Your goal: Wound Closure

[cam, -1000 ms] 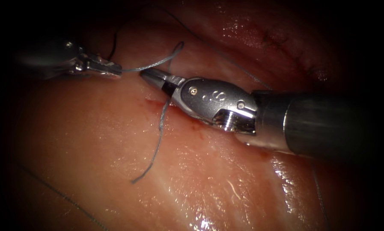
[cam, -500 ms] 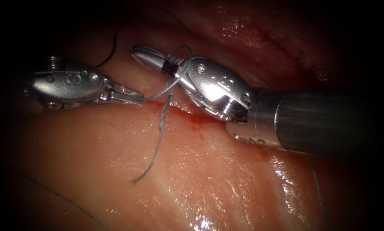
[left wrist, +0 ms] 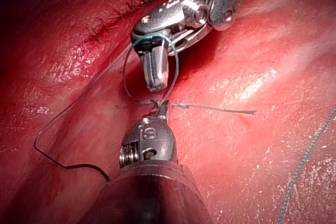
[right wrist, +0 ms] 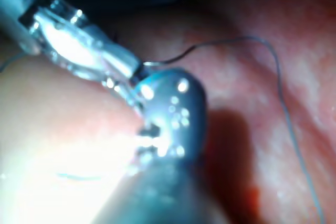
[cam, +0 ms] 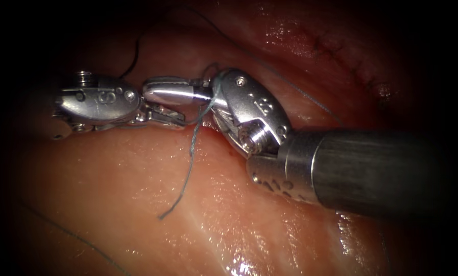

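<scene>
Thin blue-grey suture thread (cam: 192, 148), clamped in the left steel tool (cam: 173, 118), loops the right steel tool (cam: 160, 91), whose jaws are together; the loop could slip off that smooth tip.

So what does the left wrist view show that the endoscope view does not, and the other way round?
Endoscope view: the right tool's shaft along its length, above the tissue. Left wrist view: the thread as an open loop around the right tool, whose jaws are shut and hold nothing. Both: the left tool shut on the thread, and the loose thread end lying on the tissue.
</scene>
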You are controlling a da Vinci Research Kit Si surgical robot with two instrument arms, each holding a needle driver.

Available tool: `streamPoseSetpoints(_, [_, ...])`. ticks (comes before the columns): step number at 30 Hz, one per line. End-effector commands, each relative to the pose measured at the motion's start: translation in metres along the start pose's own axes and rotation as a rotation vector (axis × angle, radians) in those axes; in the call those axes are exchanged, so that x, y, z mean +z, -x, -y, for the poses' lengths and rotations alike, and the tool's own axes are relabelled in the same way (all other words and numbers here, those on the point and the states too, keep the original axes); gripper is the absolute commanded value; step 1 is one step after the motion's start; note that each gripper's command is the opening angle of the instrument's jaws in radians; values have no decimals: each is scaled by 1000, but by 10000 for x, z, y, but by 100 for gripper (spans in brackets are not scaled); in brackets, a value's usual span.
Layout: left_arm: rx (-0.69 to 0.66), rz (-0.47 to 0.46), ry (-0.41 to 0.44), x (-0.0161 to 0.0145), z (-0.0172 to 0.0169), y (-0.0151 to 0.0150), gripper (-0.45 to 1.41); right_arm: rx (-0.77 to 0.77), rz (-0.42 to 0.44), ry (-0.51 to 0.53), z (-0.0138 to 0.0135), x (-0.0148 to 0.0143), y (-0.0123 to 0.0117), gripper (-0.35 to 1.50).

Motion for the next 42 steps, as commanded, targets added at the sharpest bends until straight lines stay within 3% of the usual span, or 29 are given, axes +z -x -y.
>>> streamPoseSetpoints(1, [2,-1,3,9,-3,5,-45,20,25,-42,-1,2,6,-35])
streamPoseSetpoints(3, [2,-1,3,10,-3,5,-45,32,56,-80,-1,0,5,-8])
streamPoseSetpoints(4, [3,-1,3,10,-3,5,-45,36,65,-96,0,-1,5,-3])
streamPoseSetpoints(6, [3,-2,4,11,-3,5,-45,43,96,-123,2,-3,5,31])
streamPoseSetpoints(12, [8,1,12,16,-5,1,-45,-5,271,-242,4,-2,4,52])
streamPoseSetpoints(18, [15,6,24,21,-9,-1,-45,-73,419,-325,3,-1,5,59])
streamPoseSetpoints(20, [18,6,28,23,-9,-2,-45,-131,503,-358,6,0,4,61])
streamPoseSetpoints(23, [20,4,30,25,-9,-3,-45,-158,547,-383,11,2,7,63])
streamPoseSetpoints(32, [23,13,40,26,-16,6,-45,-191,588,-539,39,10,32,64])
streamPoseSetpoints(42, [28,21,45,23,-28,14,-45,-176,612,-634,53,27,62,57])
